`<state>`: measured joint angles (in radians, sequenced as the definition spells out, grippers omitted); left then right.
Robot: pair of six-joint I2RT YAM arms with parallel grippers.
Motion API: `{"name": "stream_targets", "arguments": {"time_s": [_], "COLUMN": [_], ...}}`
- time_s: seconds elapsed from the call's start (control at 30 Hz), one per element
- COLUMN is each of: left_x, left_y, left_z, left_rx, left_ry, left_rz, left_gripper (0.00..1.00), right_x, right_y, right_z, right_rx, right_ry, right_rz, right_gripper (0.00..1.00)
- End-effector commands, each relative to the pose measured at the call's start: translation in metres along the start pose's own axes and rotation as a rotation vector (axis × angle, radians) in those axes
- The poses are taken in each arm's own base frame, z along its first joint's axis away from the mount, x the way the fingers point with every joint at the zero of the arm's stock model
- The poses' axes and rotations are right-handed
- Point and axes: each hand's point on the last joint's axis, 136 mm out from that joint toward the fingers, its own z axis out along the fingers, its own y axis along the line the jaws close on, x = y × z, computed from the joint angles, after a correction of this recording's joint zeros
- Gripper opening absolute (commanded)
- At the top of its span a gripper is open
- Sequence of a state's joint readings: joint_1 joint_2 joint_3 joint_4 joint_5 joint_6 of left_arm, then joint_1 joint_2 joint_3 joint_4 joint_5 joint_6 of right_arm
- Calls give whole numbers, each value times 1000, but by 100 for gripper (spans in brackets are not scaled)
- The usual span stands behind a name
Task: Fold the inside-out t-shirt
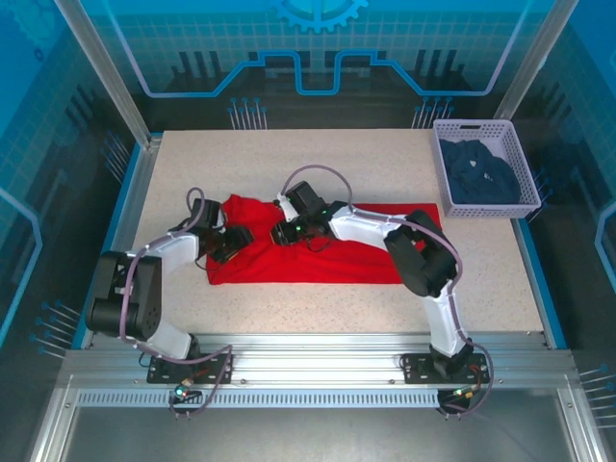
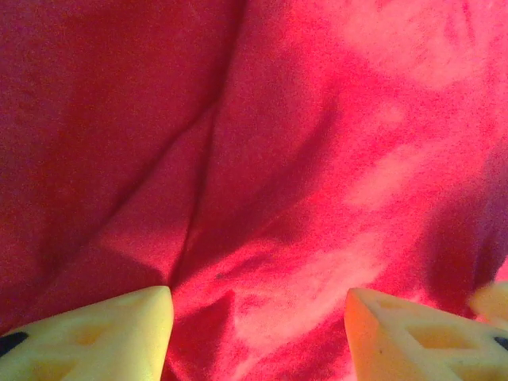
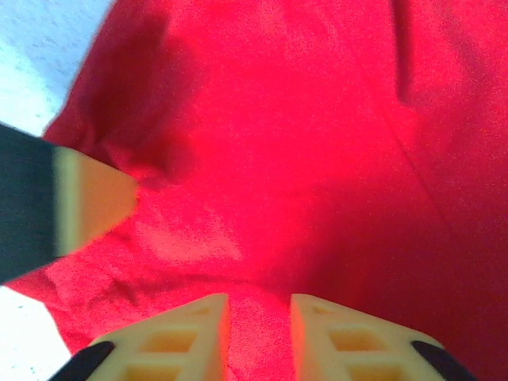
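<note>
Found white link shells set between black joint housings on left arm and right arm alike. Noted bulky black cylindrical motors at elbows and rounded white covers toward bases. Logged pale grey-lilac cables looping from link to link, gathered in bundles below black base plates. Recorded pale yellow wedge-shaped fingers on left gripper and right gripper, moulded with triangular recesses, black at rear corners.
</note>
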<state>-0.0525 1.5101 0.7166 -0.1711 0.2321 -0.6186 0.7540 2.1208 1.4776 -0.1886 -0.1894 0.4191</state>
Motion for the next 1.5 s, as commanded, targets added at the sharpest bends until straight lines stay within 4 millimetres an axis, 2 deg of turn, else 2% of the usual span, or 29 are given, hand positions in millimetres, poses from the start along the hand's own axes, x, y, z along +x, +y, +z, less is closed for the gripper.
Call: {"name": "stream_targets", "arguments": {"time_s": [0.0,0.03,0.13,0.27,0.33,0.4,0.53,0.7,0.87,1.2,1.47], "left_x": [-24,-31,-55,-79,-84,-85,-82,-68,-47,-20,-5], "left_y": [-8,-6,5,14,17,18,23,16,3,-4,-8], "left_z": [-28,-33,-43,-37,-29,-20,-8,6,14,27,42], "left_rx": [39,38,16,-62,-99,-118,-147,-106,-30,-10,10], "left_ry": [-124,-155,-247,-251,-219,-171,-108,-5,52,125,186], "left_rz": [25,20,4,56,78,97,119,131,152,198,196], "left_gripper": [62,64,78,90,97,99,99,99,93,83,64], "right_x": [36,41,54,57,55,53,52,52,51,49,47], "right_y": [-5,-6,-7,-1,0,1,1,-4,-9,-9,-8], "right_z": [15,15,14,14,14,13,12,13,13,13,11], "right_rx": [6,7,-1,-37,-38,-42,-43,-40,-35,-38,-40], "right_ry": [139,147,163,171,169,165,160,156,152,146,139], "right_rz": [55,59,68,68,61,59,58,70,81,87,86], "right_gripper": [23,22,22,25,25,25,24,24,24,24,23]}}
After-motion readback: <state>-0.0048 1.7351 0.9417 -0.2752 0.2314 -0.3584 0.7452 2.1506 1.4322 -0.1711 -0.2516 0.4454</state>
